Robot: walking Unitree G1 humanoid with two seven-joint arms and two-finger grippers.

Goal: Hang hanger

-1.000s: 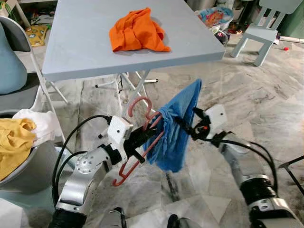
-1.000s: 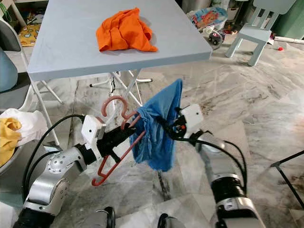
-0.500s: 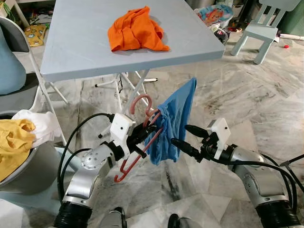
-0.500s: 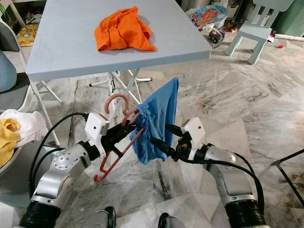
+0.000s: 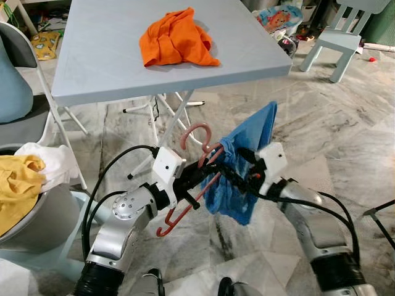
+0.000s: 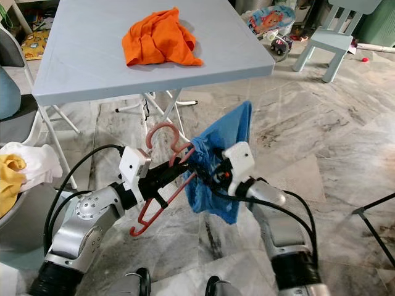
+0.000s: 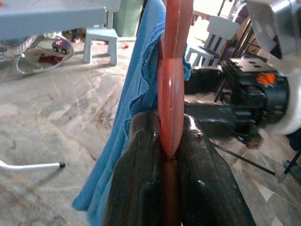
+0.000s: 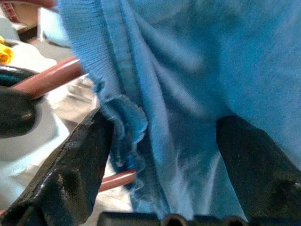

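Red plastic hanger [image 5: 188, 185], tilted, hook up, in mid-air below the table edge. Left gripper [image 7: 165, 155] pinches its bar. Blue cloth [image 5: 247, 166] draped over its one arm, hanging down.

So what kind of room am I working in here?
Likely a home living or play area: marble-tile floor, a grey folding table with an orange garment, a child's chair and toys.

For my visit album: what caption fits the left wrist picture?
Left claw shut on a red hanger, blue cloth draped beside it.
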